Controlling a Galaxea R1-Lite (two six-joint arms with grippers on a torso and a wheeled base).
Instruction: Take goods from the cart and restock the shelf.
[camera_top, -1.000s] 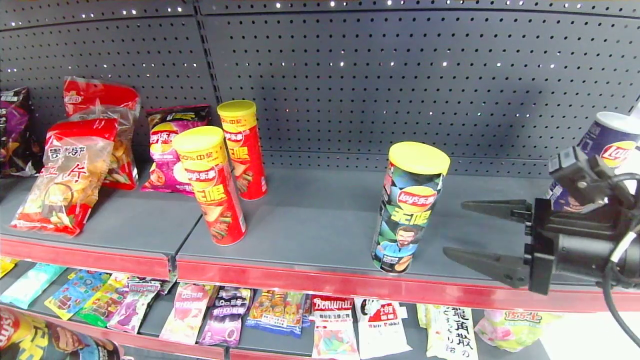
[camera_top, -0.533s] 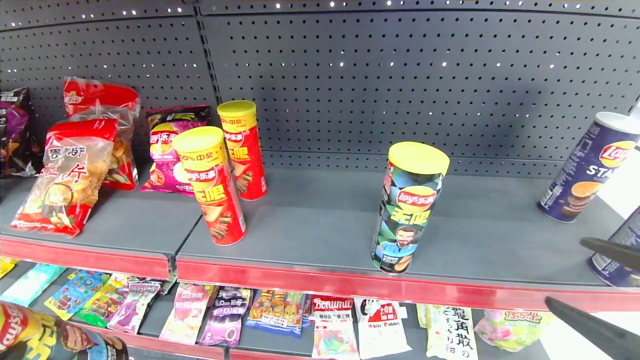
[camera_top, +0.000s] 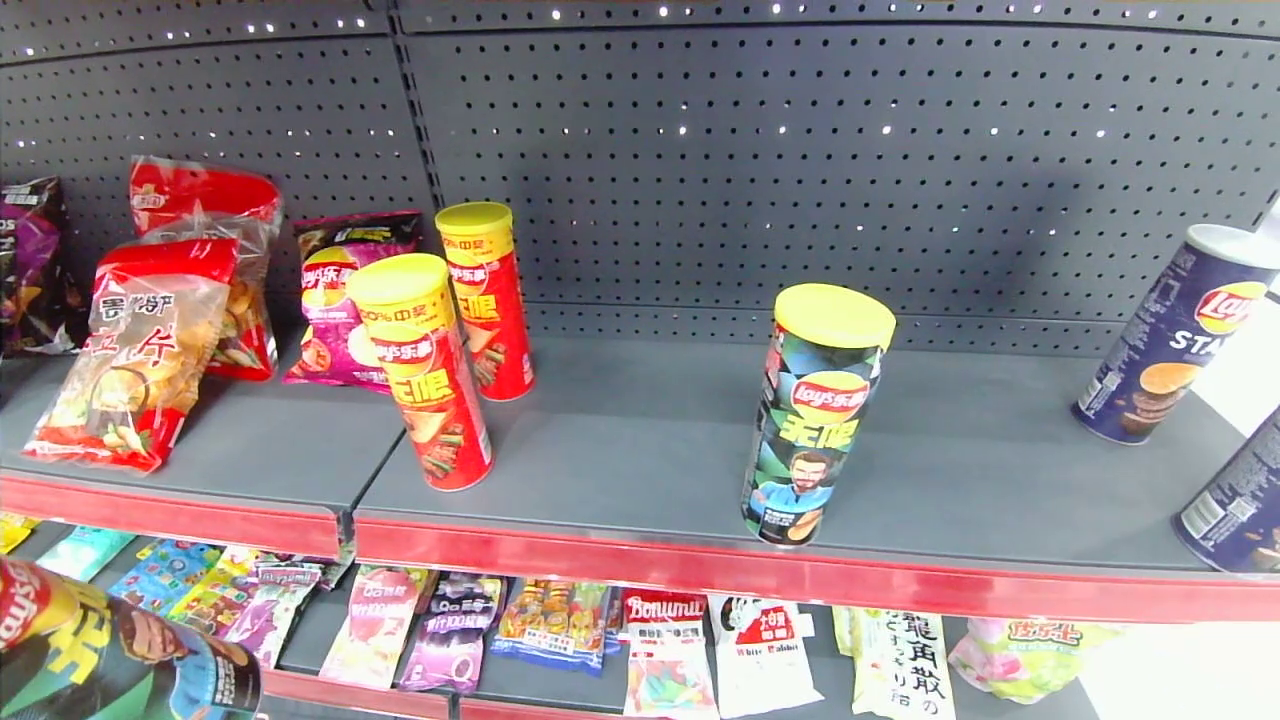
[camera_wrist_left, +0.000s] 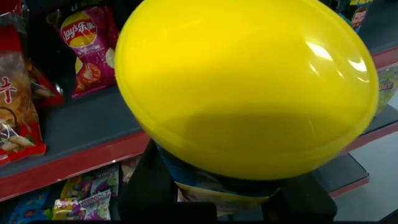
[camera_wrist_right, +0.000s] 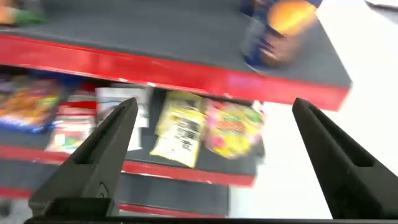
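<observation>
1. The right gripper (camera_wrist_right: 214, 102), fingers spread wide, has backed off rightward from the standing can (camera_top: 820, 410) and faces the red front lip (camera_wrist_right: 155, 68).
2. The left gripper (camera_wrist_left: 221, 199) pinches a yellow-lidded can (camera_wrist_left: 245, 87), now risen higher, low and left of the standing can.
3. Bare shelf (camera_top: 620, 440) lies open either side of it.

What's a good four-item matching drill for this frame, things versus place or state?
Things:
1. green can
2. white-lidded navy can
3. held can
4. right gripper

Place or state:
A. jaws wide apart, nothing between them
B. upright and alone, mid-shelf, near the front edge
C. off the shelf, yellow lid toward the wrist camera
D. right end of the shelf, toward the back

Pairs: 1-B, 2-D, 3-C, 4-A
</observation>
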